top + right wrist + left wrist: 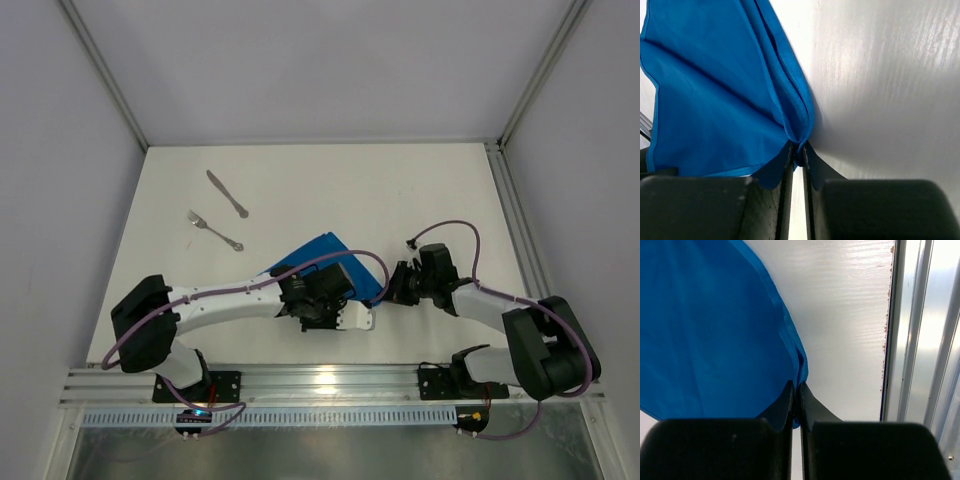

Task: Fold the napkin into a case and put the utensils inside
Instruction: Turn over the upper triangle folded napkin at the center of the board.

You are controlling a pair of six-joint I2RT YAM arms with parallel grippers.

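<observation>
The bright blue napkin (330, 255) lies partly folded near the table's front middle, mostly hidden under the left arm. My left gripper (322, 300) is shut on a corner of the napkin (715, 330); its tips (796, 390) pinch the hem. My right gripper (392, 285) is shut on another folded edge of the napkin (715, 100), tips (798, 150) clamping several layers. The silver knife (228, 193) and silver fork (214, 230) lie apart on the table at the far left, away from both grippers.
The white table (400, 200) is bounded by a metal rail (330, 382) at the near edge, also seen in the left wrist view (925, 340). Grey walls and frame posts (515, 230) enclose the sides and back.
</observation>
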